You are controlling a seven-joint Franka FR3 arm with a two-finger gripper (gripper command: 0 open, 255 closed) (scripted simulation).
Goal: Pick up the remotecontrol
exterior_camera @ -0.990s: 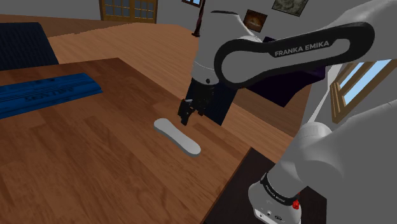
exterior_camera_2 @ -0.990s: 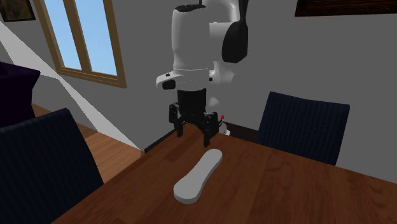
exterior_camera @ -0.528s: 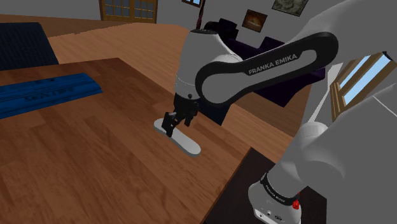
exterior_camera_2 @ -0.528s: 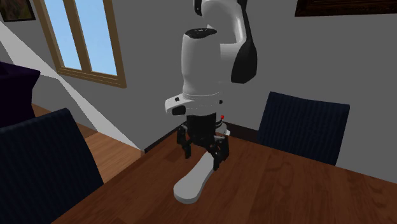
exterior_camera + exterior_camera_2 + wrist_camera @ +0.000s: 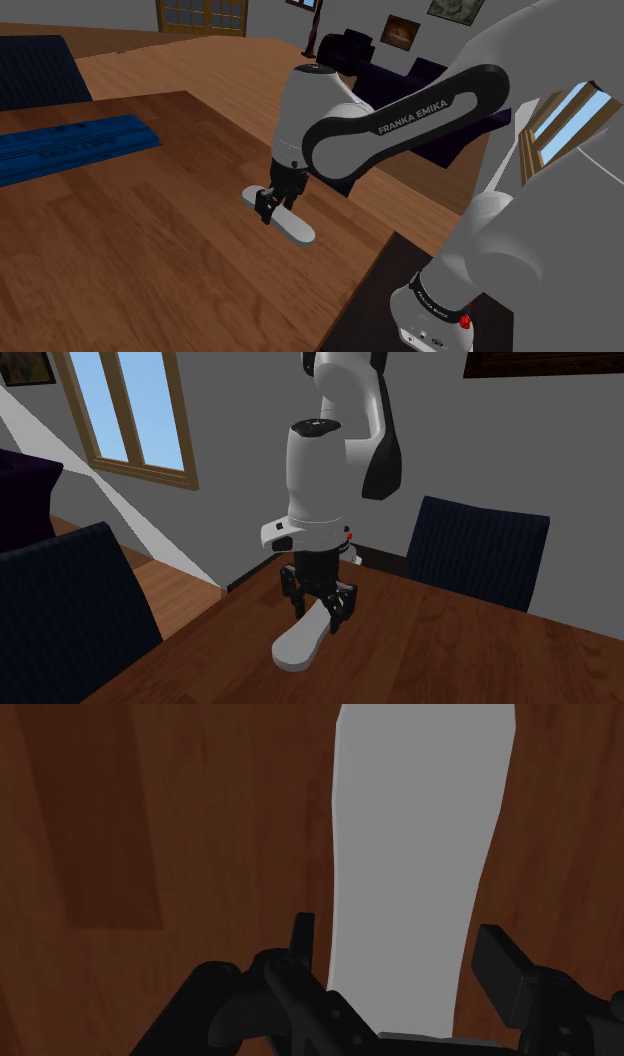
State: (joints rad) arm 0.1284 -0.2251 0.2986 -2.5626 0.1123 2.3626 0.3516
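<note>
Two black fingers astride a grey remote control

One gripper hangs low over the wooden table with its pincer apart, a finger on each long side of the remote control. In the wrist view a thin strip of wood shows between the remote and one finger, so nothing is clamped. The remote, a long flat pale grey slab, lies on the table near the edge nearest the stand. Well apart from it, toward the shoulder view's left, lies a blue flat object. A dark blue chair stands beyond the table
</note>
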